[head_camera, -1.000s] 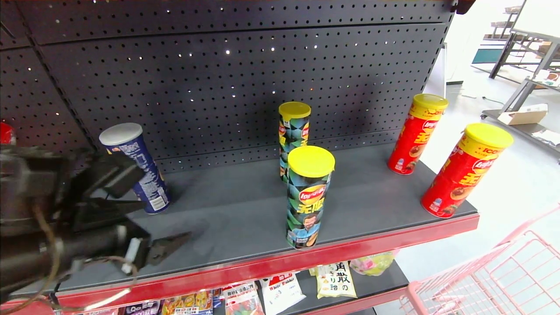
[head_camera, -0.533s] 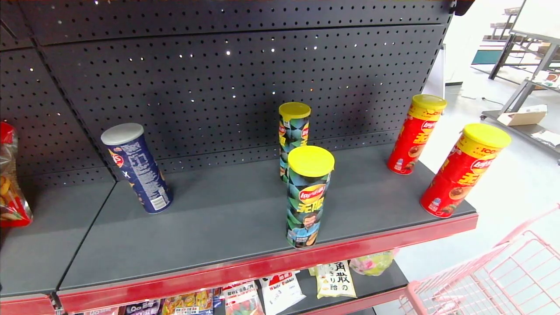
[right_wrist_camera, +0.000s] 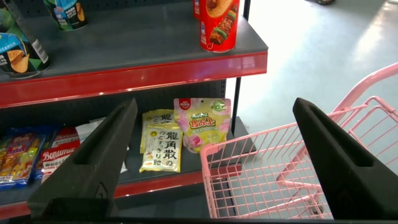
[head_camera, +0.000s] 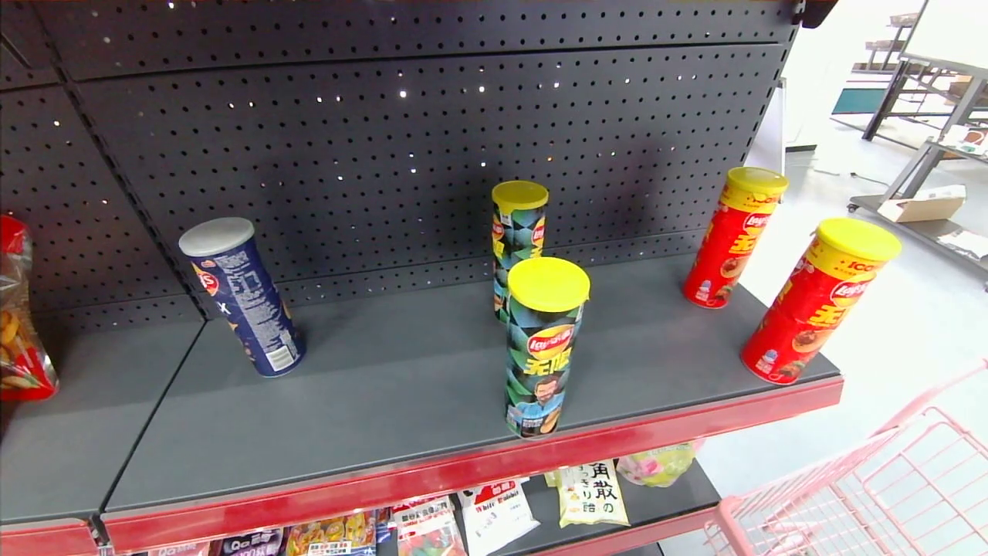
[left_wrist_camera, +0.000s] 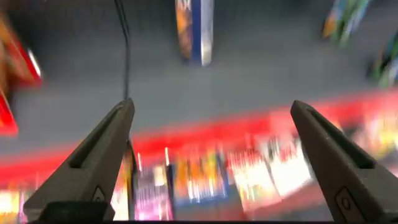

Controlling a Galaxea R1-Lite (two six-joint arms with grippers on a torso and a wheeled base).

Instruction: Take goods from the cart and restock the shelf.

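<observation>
Dark grey metal shelf [head_camera: 386, 401], mid-frame, held five crisp tubes [head_camera: 540, 347] w/ gaps; L gripper [left_wrist_camera: 211, 104], R gripper [right_wrist_camera: 214, 102] spread, empty; more restocking likely.

A shop: pegboard shelf [head_camera: 432, 363] stocked with snacks, pink cart [head_camera: 888, 494].

**A:** Past the right end of the shelf [head_camera: 401, 386], there's a pale, glossy floor [head_camera: 888, 332], brightly lit.

**B:** And grey metal racks [head_camera: 943, 63] far back, with a cardboard box [head_camera: 922, 205] on a low platform.

**A:** Behind it all is dark pegboard [head_camera: 432, 147], pinpricks of light coming through its holes.
</observation>
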